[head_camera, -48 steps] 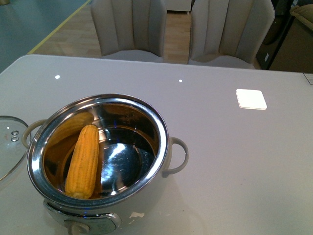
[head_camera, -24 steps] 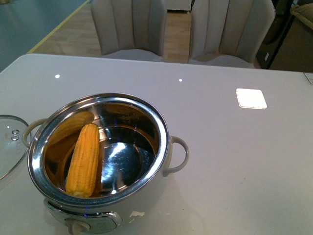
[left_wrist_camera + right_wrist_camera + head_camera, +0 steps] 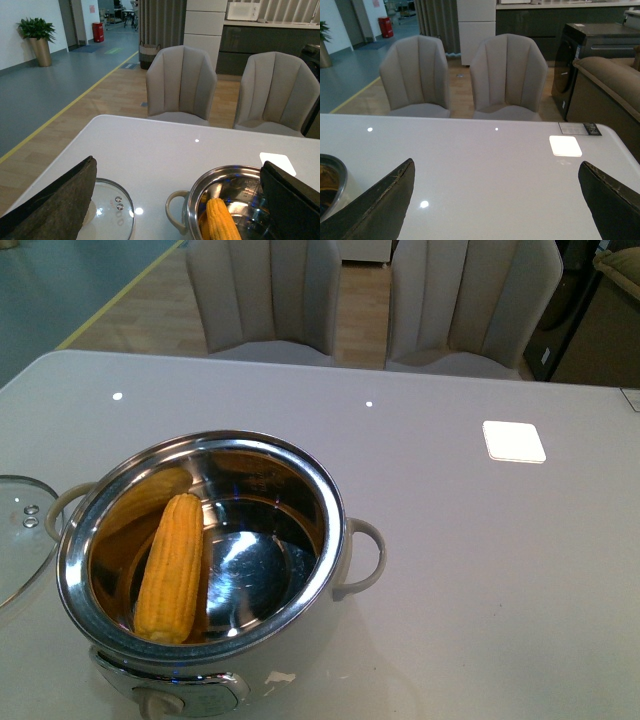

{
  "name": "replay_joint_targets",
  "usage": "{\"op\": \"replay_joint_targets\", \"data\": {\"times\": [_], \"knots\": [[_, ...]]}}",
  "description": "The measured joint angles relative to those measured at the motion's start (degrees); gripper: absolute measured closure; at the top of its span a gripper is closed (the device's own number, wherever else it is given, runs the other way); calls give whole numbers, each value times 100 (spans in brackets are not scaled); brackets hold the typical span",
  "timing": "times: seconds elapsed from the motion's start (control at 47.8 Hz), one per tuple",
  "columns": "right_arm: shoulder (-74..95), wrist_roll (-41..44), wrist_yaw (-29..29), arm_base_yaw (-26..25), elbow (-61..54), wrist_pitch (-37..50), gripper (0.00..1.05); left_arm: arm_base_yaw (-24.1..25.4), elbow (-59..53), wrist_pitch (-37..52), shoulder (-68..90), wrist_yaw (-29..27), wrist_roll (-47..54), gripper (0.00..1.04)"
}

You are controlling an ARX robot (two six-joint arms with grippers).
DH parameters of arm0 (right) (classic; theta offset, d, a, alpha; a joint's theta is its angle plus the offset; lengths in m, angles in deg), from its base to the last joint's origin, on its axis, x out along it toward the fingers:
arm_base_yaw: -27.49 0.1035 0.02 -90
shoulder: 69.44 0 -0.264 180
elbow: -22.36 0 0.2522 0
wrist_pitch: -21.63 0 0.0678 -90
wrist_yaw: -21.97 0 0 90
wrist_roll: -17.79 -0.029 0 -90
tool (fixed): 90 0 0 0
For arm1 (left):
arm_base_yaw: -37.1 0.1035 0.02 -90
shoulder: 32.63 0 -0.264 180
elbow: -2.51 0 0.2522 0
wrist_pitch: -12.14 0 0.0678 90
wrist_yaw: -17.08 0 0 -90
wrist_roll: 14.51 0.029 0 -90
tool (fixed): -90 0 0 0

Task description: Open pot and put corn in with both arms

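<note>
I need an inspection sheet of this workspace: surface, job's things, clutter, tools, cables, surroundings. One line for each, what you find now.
Surface: grey table, light spots reflected on it.
Job's things: pot open near the front edge; corn lies inside, leaning on the wall; glass lid flat on the table to the pot's left.
Clutter: white square pad far right; small dark card at the table edge.
Tools: left tool open, above lid and pot; right tool open, over bare table.
Cables: nothing seen.
Surroundings: two grey chairs behind the table; potted plant and sofa further off.
</note>
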Motion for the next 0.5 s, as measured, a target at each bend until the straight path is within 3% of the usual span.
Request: {"op": "replay_joint_targets", "data": {"times": [0.502], "knots": [[0,0,2,0,0,0,9,0,0,0,0,-2,0,7]]}}
